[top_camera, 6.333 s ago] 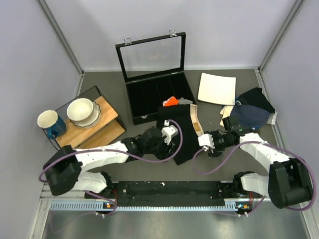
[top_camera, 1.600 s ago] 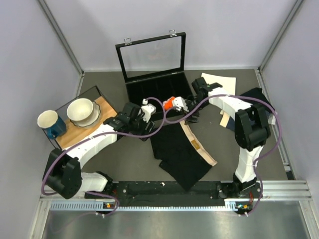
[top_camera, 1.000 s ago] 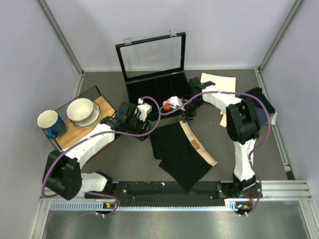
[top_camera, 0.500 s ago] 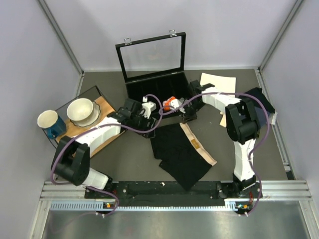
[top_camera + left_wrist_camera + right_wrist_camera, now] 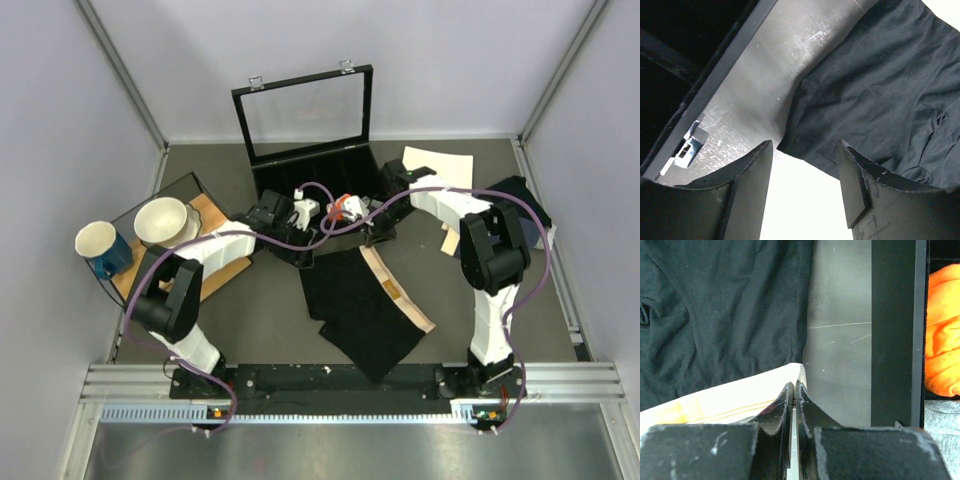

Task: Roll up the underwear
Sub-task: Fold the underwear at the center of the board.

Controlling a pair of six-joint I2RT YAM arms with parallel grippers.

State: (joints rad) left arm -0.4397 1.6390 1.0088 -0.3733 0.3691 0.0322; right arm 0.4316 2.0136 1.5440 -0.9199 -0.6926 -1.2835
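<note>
The black underwear (image 5: 355, 300) lies spread flat in the middle of the table, its pale tan waistband (image 5: 400, 292) along the right edge. My left gripper (image 5: 305, 252) stands open at the far left corner. In the left wrist view that corner's hem (image 5: 805, 150) sits between the two fingertips, untouched by the pads (image 5: 752, 172). My right gripper (image 5: 377, 240) is at the far end of the waistband. In the right wrist view its jaws (image 5: 795, 385) are pressed together on the waistband's end (image 5: 715, 400), which rises toward them.
A black case (image 5: 310, 185) with an open glass lid stands just behind the underwear, an orange cloth roll (image 5: 345, 207) in it. A white plate (image 5: 435, 178) and a navy garment (image 5: 510, 225) lie at the right. A wooden tray (image 5: 215, 255) with a bowl (image 5: 163, 222) and a cup (image 5: 98, 243) is on the left.
The right gripper has closed on the waistband's far end. The left gripper has moved right to the underwear's far left corner and its jaws have narrowed a little.
</note>
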